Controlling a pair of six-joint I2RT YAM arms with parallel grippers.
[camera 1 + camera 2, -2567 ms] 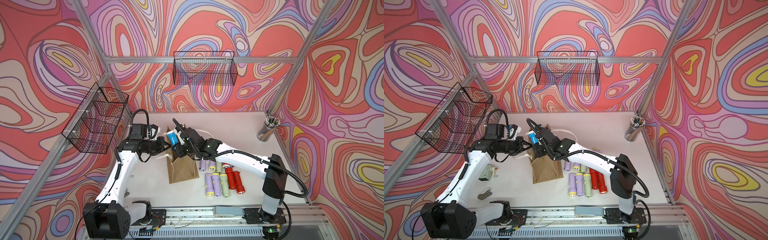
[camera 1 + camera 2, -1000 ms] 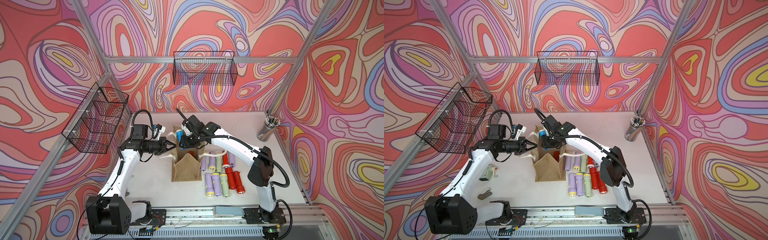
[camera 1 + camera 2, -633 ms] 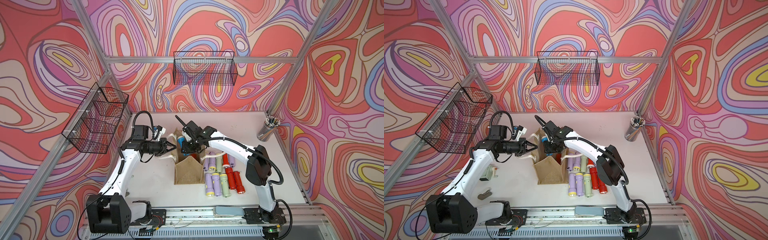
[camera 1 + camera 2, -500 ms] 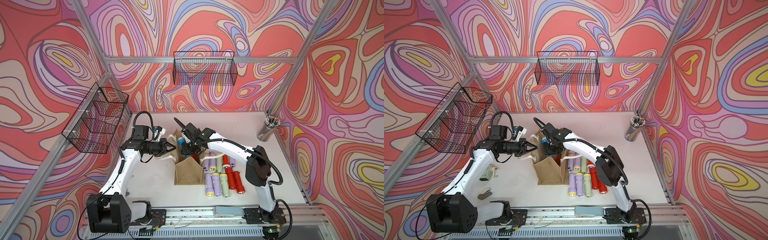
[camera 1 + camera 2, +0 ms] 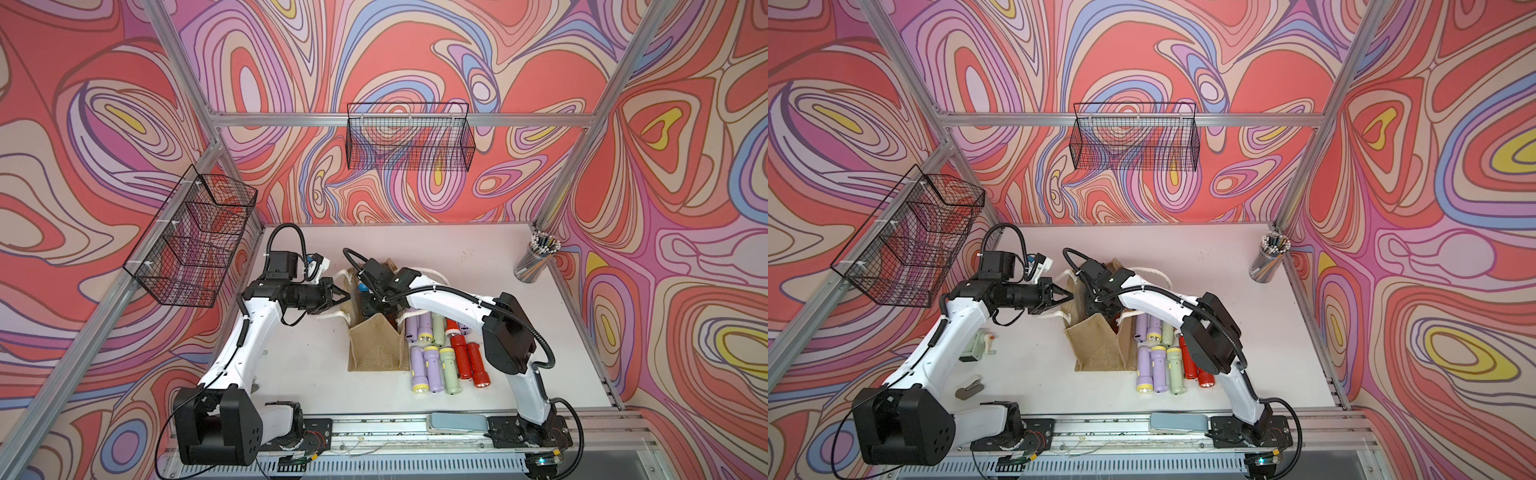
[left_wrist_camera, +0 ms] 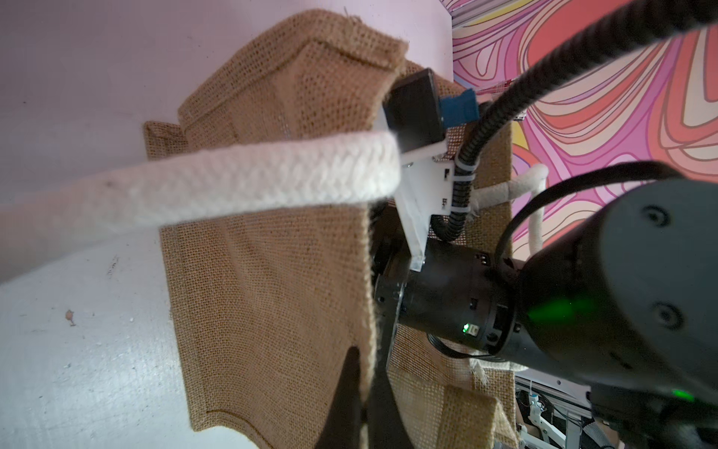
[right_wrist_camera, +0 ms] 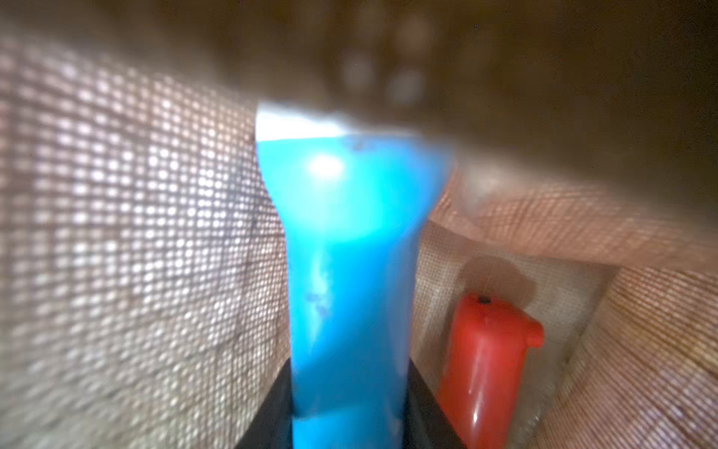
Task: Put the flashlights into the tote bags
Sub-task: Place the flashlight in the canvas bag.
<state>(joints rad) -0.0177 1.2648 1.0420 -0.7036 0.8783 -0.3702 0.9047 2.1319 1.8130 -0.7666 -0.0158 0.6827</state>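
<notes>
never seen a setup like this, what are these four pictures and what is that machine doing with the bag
This is a robot with two white arms, each ending in a two-fingered gripper. The two wide pictures come from a camera pair overhead, showing the whole table. The two close-ups come from cameras on the wrists. On the table are a burlap tote bag, loose flashlights beside it and a cup of pencils; wire baskets hang on the walls. The left gripper is shut on the edge of the bag's opening. The right gripper is down inside the bag, gripping a blue flashlight; a red flashlight is already in there.
</notes>
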